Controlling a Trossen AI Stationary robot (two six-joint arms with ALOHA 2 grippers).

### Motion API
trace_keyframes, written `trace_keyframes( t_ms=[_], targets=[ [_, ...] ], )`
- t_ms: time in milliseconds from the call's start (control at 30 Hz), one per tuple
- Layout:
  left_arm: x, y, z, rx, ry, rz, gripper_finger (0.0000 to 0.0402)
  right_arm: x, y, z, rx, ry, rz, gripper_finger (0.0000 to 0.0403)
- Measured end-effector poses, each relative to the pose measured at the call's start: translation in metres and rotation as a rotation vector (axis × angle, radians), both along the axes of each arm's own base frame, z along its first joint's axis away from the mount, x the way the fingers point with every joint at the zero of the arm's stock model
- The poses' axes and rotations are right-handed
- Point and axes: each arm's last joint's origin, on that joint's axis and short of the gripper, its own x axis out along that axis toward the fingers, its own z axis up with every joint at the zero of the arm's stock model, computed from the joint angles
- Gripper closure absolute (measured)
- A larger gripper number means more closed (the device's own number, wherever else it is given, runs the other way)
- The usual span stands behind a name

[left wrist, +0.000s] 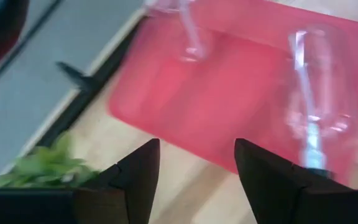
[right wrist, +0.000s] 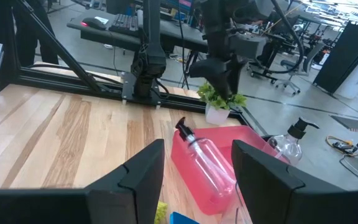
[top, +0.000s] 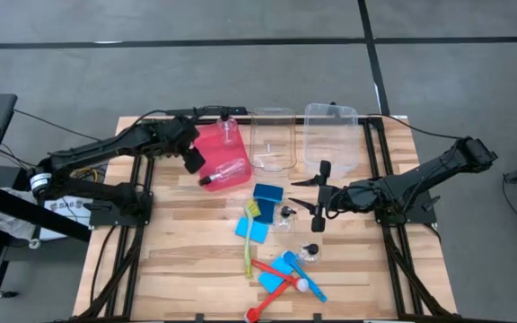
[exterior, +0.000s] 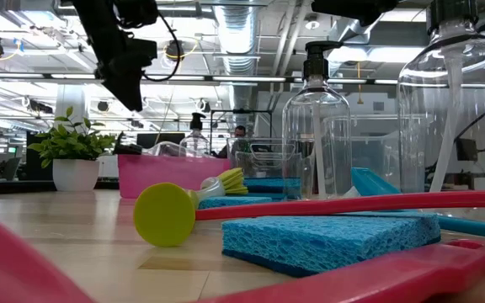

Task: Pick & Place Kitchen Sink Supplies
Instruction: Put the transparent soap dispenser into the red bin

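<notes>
A red bin (top: 212, 148) holds two clear pump bottles, one upright (top: 230, 132) and one lying on its side (top: 228, 171). My left gripper (top: 196, 162) hovers open over the bin's left edge (left wrist: 166, 134), holding nothing. My right gripper (top: 296, 193) is open and empty, level above the table and pointing left toward the red bin (right wrist: 219, 180). Near it lie blue sponges (top: 267, 193) (top: 251, 229), a yellow-green brush (top: 248, 240), a small bottle (top: 285, 215), another bottle (top: 311, 253), a red brush (top: 272, 296) and a blue brush (top: 302, 276).
Two clear bins (top: 272, 139) (top: 331, 135) stand at the far edge, right of the red bin. A potted leafy plant (exterior: 74, 156) sits beyond the red bin's left side. Bare wood lies on the table's left half (top: 169, 251). Black frame rails run along both sides.
</notes>
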Motion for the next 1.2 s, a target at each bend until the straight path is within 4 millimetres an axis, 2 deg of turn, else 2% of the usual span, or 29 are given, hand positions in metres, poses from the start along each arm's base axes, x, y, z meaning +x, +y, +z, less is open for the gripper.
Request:
trace_keyframes(
  t_ms=[167, 400, 667, 800, 900, 1200],
  targets=[
    [0.005, -0.015, -0.002, -0.088, -0.019, -0.085, 0.0203, 0.0, 0.0, 0.0, 0.0, 0.0, 0.0, 0.0221],
    [0.013, -0.048, -0.001, -0.131, -0.04, -0.182, 0.0216, 0.0, 0.0, 0.0, 0.0, 0.0, 0.0, 0.0221],
    [0.019, -0.089, 0.012, -0.149, -0.207, -0.305, 0.0231, 0.0, 0.004, -0.001, 0.0, 0.011, 0.062, 0.0221],
    [0.04, -0.108, 0.023, -0.105, -0.394, -0.44, 0.0226, 0.0, 0.004, -0.001, -0.001, 0.011, 0.063, 0.0221],
    [0.062, -0.121, 0.023, -0.047, -0.479, -0.544, 0.0215, 0.0, 0.004, -0.001, -0.001, 0.009, 0.062, 0.0221],
    [0.119, -0.141, -0.017, 0.021, -0.486, -0.717, 0.0169, -0.002, 0.008, 0.0, -0.04, 0.013, 0.071, 0.0221]
  ],
)
